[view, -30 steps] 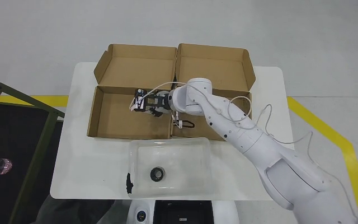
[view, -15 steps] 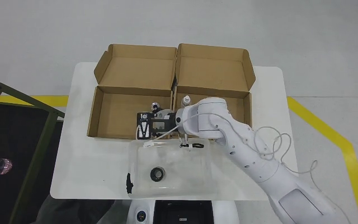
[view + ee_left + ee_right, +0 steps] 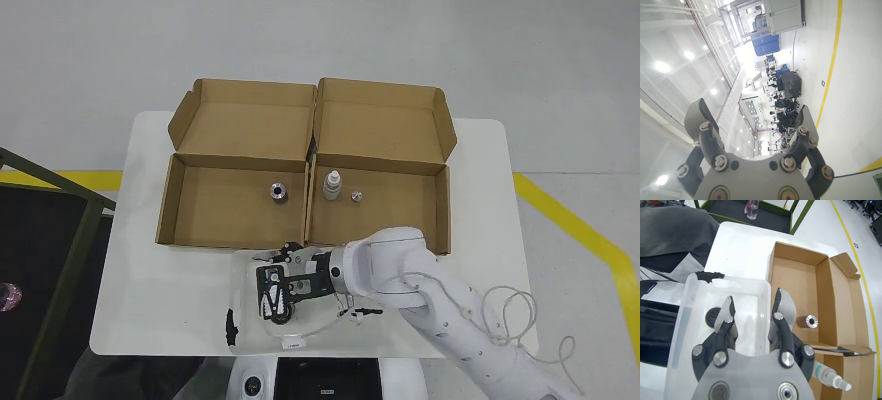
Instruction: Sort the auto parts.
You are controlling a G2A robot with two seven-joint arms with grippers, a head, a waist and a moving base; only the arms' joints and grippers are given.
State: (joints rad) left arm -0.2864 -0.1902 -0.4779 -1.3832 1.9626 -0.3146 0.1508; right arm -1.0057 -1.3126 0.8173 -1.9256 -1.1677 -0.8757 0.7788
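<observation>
My right gripper (image 3: 754,306) (image 3: 270,292) hangs open and empty over the clear plastic bin (image 3: 677,317) (image 3: 350,258) at the table's front. A black round part (image 3: 712,316) (image 3: 282,316) lies on the bin floor just beside one finger. A metal cylinder (image 3: 807,321) (image 3: 277,190) stands on its end in the left cardboard box (image 3: 800,279) (image 3: 205,210). The right box (image 3: 400,215) holds a small white spray bottle (image 3: 829,377) (image 3: 331,183) and a small metal piece (image 3: 354,196). My left gripper (image 3: 753,113) is open and empty, facing out into the room, away from the table.
Both boxes have their lids (image 3: 320,120) folded open toward the back of the table. Black tape (image 3: 709,275) marks one bin corner. A dark cart with a green frame (image 3: 40,260) stands beside the table's left edge.
My right gripper has drawn back from the left cardboard box toward the front, over the clear bin. The metal cylinder stays behind in the left box.
</observation>
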